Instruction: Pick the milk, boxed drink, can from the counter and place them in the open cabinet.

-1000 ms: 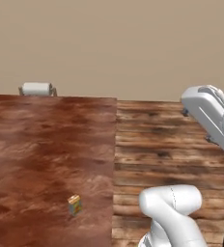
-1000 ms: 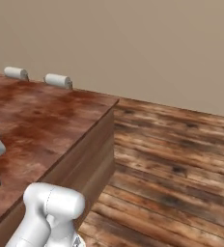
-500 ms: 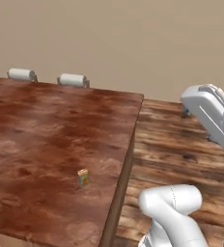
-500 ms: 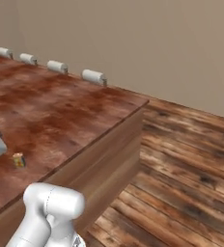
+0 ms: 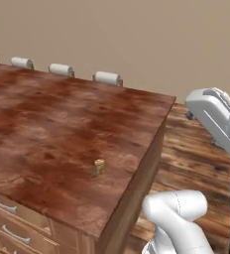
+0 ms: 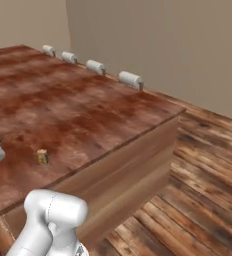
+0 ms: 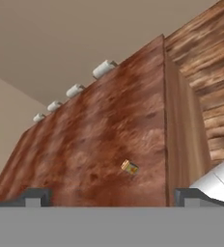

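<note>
Tabletop: broad reddish-brown surface, open on all sides of the boxed drink; that small yellow-orange box stands alone near the front right edge, nothing touching it or close beside it; approach from above and from any side is free. No other objects on the surface; the row of white seat backs stands beyond the far edge, off the counter, well apart from the box. In the hand view the pincer fingertips stand wide apart, with the box between them and farther off; nothing in between.

White arm raised, gripper fingertips set wide apart, apparently holding nothing
</note>
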Available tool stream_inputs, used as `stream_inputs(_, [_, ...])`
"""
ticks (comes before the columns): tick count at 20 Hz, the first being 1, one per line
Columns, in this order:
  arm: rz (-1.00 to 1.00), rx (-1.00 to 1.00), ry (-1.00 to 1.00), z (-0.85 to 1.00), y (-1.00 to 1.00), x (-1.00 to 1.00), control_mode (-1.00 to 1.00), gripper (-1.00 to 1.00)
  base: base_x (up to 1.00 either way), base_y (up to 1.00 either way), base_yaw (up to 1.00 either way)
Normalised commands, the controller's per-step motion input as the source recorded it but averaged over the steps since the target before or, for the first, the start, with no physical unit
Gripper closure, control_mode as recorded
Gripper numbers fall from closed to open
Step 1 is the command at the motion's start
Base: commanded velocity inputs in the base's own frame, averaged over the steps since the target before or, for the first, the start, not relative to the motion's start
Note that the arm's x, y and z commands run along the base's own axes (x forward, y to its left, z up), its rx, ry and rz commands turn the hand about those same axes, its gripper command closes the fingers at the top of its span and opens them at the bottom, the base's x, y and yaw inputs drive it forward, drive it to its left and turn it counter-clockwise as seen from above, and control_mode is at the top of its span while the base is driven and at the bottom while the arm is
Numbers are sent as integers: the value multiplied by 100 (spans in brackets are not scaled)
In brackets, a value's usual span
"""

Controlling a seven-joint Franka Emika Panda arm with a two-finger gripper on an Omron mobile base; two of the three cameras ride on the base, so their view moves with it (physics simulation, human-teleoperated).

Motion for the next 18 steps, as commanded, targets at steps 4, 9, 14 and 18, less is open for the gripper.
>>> stream_inputs(4, [0,0,0,0,0,0,100,-100,0,-24,53])
stream_inputs(9, [0,0,0,0,0,0,100,-100,-16,-19,57])
stream_inputs(14, [0,0,0,0,0,0,100,-100,-13,-16,56])
stream_inputs(18, [0,0,0,0,0,0,100,-100,-10,-18,56])
